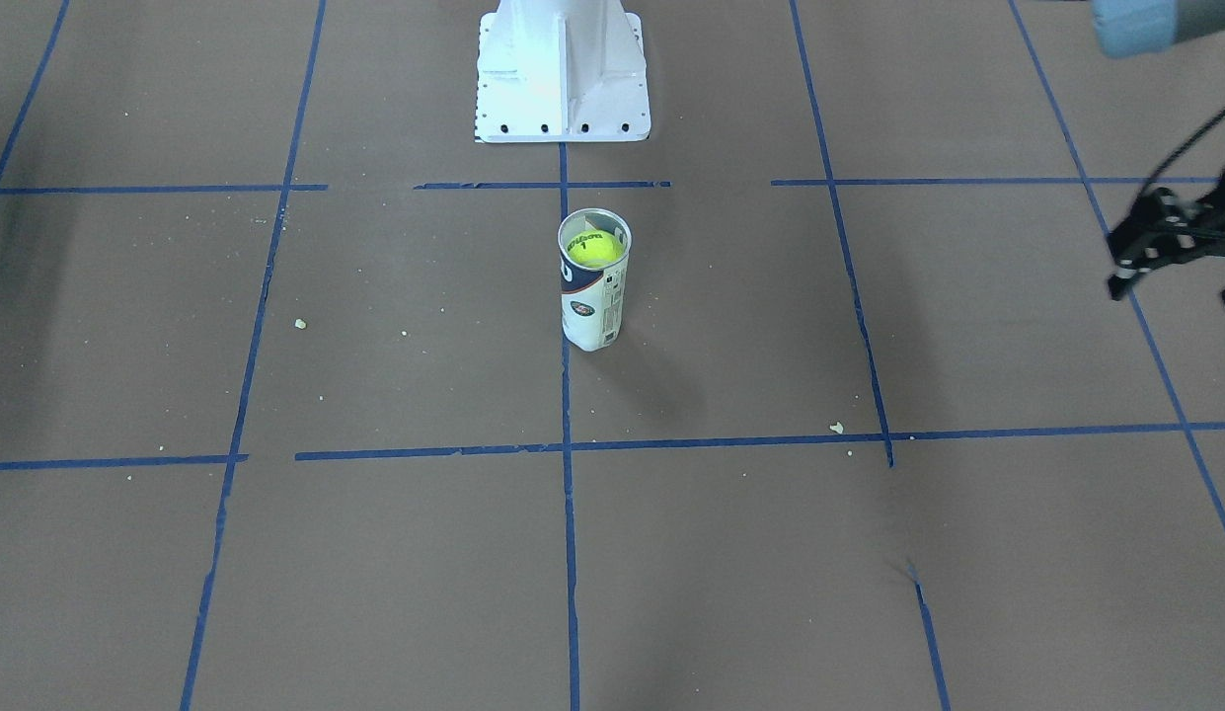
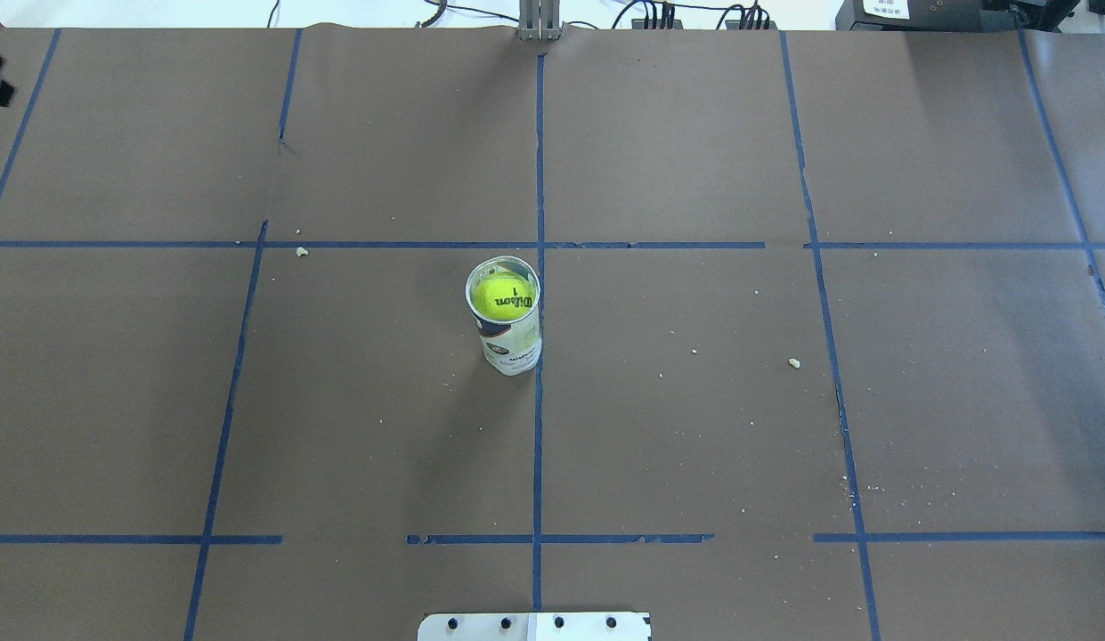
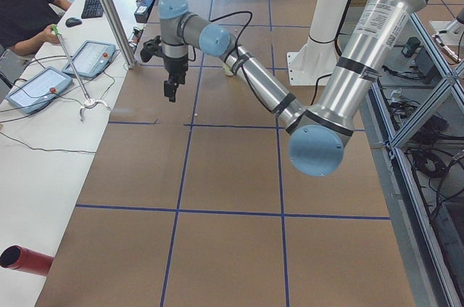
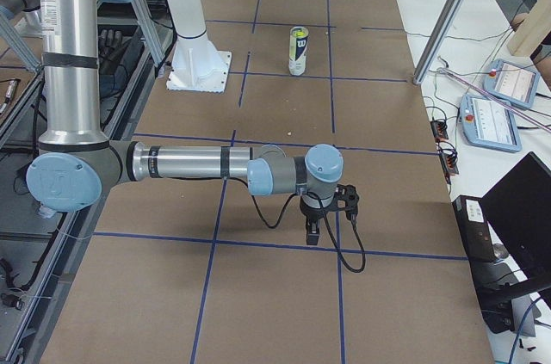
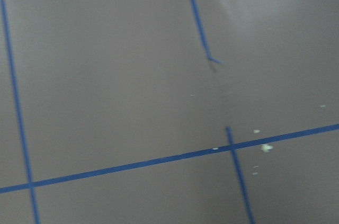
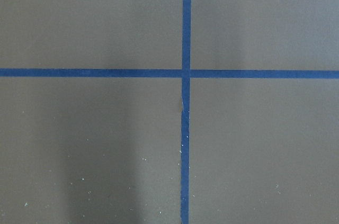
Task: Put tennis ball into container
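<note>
Ball (image 1: pixel 592 249) sits inside can (image 1: pixel 593 314); can upright on table (image 1: pixel 869 573). Left gripper (image 1: pixel 1177 291) well off to side, fingers apart, empty. Right gripper (image 4: pixel 312 233) far from can, fingers apart.

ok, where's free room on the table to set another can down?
Nearly everywhere: only the container, tennis ball inside, stands beside the centre tape line. Squares either side are bare bar crumbs. Tighter by the white pedestal and under the left gripper at the robot's far left.
</note>
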Motion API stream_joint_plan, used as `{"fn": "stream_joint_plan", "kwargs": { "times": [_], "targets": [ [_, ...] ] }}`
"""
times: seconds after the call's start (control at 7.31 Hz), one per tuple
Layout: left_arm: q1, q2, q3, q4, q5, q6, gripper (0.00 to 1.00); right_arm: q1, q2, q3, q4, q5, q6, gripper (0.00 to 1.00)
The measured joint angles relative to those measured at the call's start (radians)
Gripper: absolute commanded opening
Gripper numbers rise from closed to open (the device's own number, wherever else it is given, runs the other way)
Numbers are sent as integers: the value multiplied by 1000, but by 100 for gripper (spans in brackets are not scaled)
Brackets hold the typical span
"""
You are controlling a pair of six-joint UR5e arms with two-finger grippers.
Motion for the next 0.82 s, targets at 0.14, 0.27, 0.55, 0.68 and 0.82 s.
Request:
{"fn": "stream_joint_plan", "kwargs": {
  "times": [0.14,0.27,0.55,0.68,0.82],
  "targets": [
    [-75,88,60,-66,-5,99,100,0,0,0,0,0,0,100],
    [-122,171,106,-147,-7,151,100,0,0,0,0,0,0,100],
    [-161,300,150,-244,-18,180,100,-1,0,0,0,0,0,100],
    [-168,331,161,-254,-35,180,100,-1,0,0,0,0,0,100],
    [-172,345,170,-252,-47,179,100,-1,0,0,0,0,0,100]
  ]
}}
